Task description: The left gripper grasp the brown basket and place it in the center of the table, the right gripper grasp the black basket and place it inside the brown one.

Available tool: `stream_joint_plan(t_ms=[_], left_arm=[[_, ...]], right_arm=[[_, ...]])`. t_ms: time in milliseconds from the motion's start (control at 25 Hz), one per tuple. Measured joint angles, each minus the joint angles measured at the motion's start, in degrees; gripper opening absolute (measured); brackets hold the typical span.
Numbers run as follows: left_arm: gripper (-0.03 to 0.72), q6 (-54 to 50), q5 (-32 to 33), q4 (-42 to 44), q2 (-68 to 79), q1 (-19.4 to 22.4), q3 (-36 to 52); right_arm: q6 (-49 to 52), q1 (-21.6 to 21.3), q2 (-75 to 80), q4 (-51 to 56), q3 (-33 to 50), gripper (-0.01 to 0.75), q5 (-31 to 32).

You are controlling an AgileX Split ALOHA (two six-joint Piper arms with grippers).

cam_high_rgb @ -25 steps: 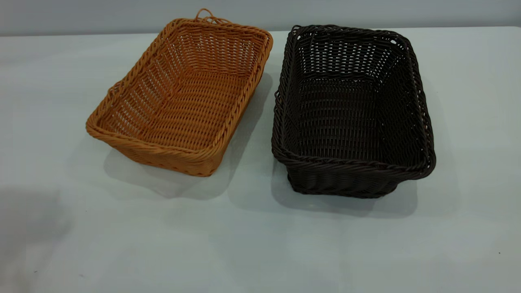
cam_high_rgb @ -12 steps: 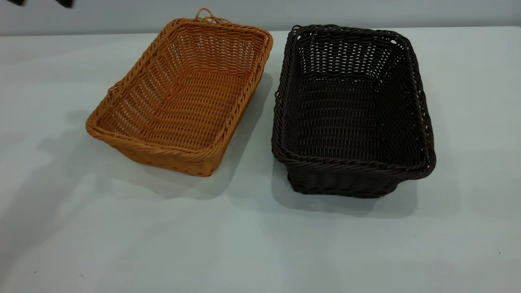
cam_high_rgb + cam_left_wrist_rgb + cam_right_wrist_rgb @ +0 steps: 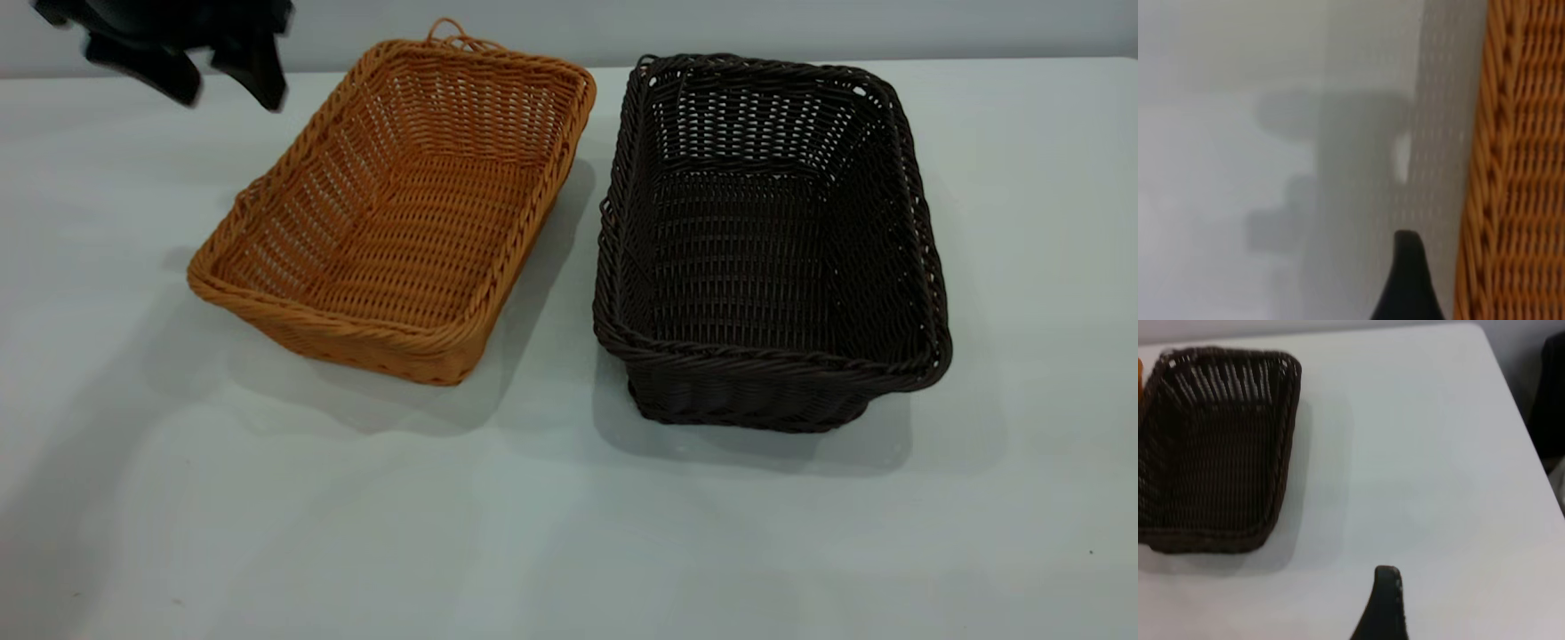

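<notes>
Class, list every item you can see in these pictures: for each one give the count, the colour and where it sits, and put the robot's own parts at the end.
brown basket: one, orange-brown wicker, on the table's left half, turned at an angle, nothing in it.
black basket: one, very dark brown-black wicker, on the table's right half, beside the brown one and apart from it, nothing in it.
table: one, pale grey-white, under both baskets.
wall: one, pale grey, behind the table's far edge.
left gripper: one, black, above the table's far left corner, next to the brown basket's far end, fingers apart, holding nothing.
right gripper: one, black, only a fingertip shows in its wrist view, over bare table away from the black basket.
</notes>
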Motion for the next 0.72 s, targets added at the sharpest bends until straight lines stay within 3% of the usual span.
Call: stream_joint_plan(t_ms=[320,520,640,720], left_arm=[[0.519,4.57,-0.07,-5.16,10.56,-1.5,-7.86],[0.513,9.57,-0.12,-10.2,16.12,-2.19,-12.24],[0.454,11.62,-0.25,-12.13,18.36,-2.19,-13.6],[0.362,12.82,-0.25,-12.7,19.31,-2.19,-13.99]], right_arm=[[-1.05,0.0,15.23,0.66,-3.46,0.593,-4.26],[-1.3,0.0,26.74,6.61,-4.03,0.593,-8.33],[-3.21,0.0,34.51,13.18,-4.03,0.593,-9.78],[-4.97,0.0,39.59,19.29,-4.03,0.593,-10.24]])
